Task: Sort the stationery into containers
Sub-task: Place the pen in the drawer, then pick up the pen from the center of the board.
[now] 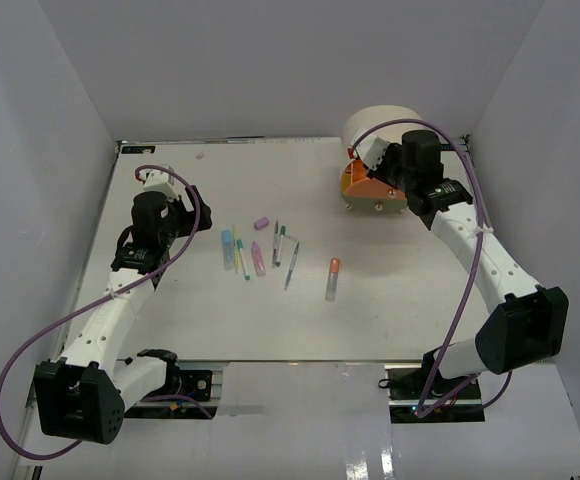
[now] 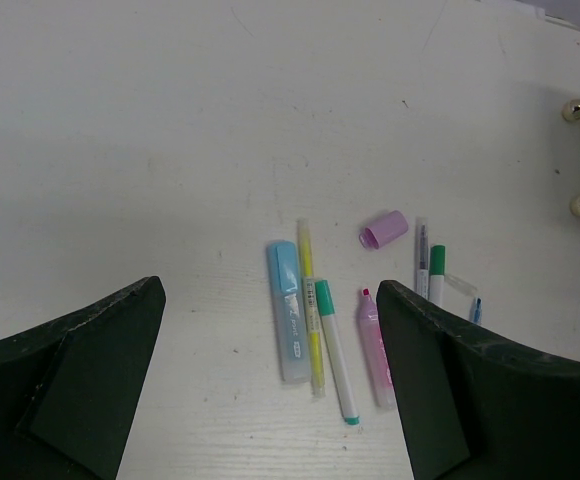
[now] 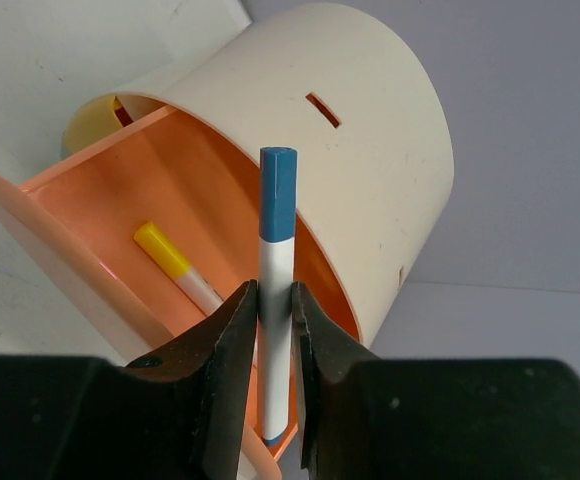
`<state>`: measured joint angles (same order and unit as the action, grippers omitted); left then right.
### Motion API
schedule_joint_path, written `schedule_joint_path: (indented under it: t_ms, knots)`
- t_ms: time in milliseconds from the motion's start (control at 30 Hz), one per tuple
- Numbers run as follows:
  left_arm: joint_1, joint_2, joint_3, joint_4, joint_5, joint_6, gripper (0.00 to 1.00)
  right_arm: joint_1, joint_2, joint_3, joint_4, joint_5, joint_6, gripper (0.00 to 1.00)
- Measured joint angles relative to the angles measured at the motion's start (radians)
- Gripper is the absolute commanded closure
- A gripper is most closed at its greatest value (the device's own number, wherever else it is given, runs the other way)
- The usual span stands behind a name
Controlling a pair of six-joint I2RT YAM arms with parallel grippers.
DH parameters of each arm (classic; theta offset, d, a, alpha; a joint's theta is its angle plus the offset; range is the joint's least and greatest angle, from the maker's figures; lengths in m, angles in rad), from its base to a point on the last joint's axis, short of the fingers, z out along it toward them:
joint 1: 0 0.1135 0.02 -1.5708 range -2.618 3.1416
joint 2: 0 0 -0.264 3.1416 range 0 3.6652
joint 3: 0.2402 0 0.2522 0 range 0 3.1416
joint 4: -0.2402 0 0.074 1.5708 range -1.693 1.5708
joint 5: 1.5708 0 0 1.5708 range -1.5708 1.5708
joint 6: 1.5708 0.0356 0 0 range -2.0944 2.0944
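Hanging over the open peach-orange drawer, the blue-capped pen is pinched by the almost closed right gripper; if released crooked, it could be caught on the rim. The left gripper is spread wide, empty.

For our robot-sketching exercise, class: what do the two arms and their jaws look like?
The left arm and right arm have white links and chunky black joint housings. A purple cable loops along each. The jaws are matte black wedges.
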<state>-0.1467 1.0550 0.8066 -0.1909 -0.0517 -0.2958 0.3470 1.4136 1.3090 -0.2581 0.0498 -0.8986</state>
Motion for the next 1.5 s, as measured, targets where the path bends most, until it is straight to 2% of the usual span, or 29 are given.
schedule_joint_path:
  t_ms: [500,533,633,767,900,1067,1233,1367,1500]
  knots:
    - [0.0,0.0,0.0,0.0,0.002,0.0,0.02,0.0,-0.015,-0.019,0.056,-0.001,0.018,0.63]
    - [0.0,0.0,0.0,0.0,0.005,0.0,0.02,0.0,-0.025,-0.024,0.061,-0.002,0.031,0.49]
    - [0.0,0.003,0.0,0.0,0.016,-0.001,0.02,0.0,-0.076,-0.044,0.071,-0.013,0.085,0.35]
    - [0.0,0.041,0.015,-0.01,0.081,-0.026,0.02,0.0,-0.19,-0.062,0.096,-0.054,0.22,0.27]
    - [-0.015,0.103,0.049,-0.055,0.143,-0.088,0.02,0.0,-0.372,-0.177,0.17,-0.095,0.397,0.21]
    - [-0.117,0.155,0.059,-0.145,0.113,-0.172,0.03,0.0,-0.575,-0.379,0.266,-0.093,0.631,0.14]
    - [-0.213,0.238,0.059,-0.216,0.072,-0.25,0.03,0.0,-0.662,-0.536,0.301,-0.045,0.882,0.02]
    - [-0.278,0.322,0.059,-0.284,0.014,-0.306,0.03,0.0,-0.723,-0.653,0.297,-0.032,1.015,0.09]
    - [-0.335,0.351,0.059,-0.33,-0.024,-0.346,0.09,0.0,-0.78,-0.718,0.286,-0.033,1.087,0.1]
